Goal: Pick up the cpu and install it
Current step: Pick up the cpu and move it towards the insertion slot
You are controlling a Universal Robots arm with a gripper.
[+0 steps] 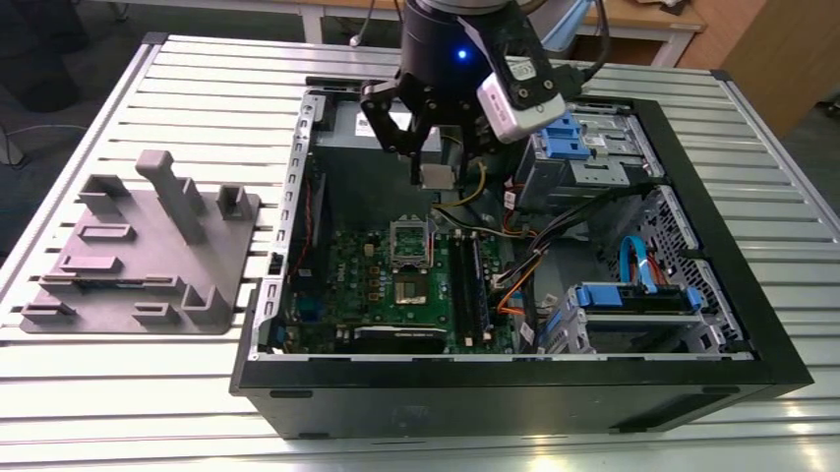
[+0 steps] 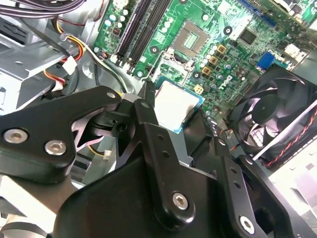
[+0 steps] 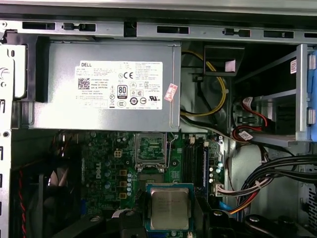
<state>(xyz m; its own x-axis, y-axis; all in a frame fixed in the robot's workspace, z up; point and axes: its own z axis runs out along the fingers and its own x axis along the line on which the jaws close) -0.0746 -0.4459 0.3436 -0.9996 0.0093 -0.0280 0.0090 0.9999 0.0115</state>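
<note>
My gripper (image 1: pixel 438 167) hangs over the open computer case (image 1: pixel 735 256), shut on the cpu (image 1: pixel 438 178), a small flat square chip with a silvery top. In the second wrist view the cpu (image 2: pixel 179 104) sits between black fingers (image 2: pixel 148 111), above the green circuit board (image 2: pixel 218 29). In the first wrist view the cpu (image 3: pixel 169 208) is level, just short of the open metal socket frame (image 3: pixel 150 148) on the board. In the exterior view the socket (image 1: pixel 409 239) lies below the held chip and a little toward the case's front.
A grey plastic tray (image 1: pixel 145 256) with upright blocks stands on the slatted table at the exterior view's left. Inside the case are the power supply (image 3: pixel 104 84), a black fan (image 2: pixel 270 111), memory slots (image 1: pixel 466 285), blue drive brackets (image 1: pixel 565 133) and cable bundles (image 3: pixel 277 168).
</note>
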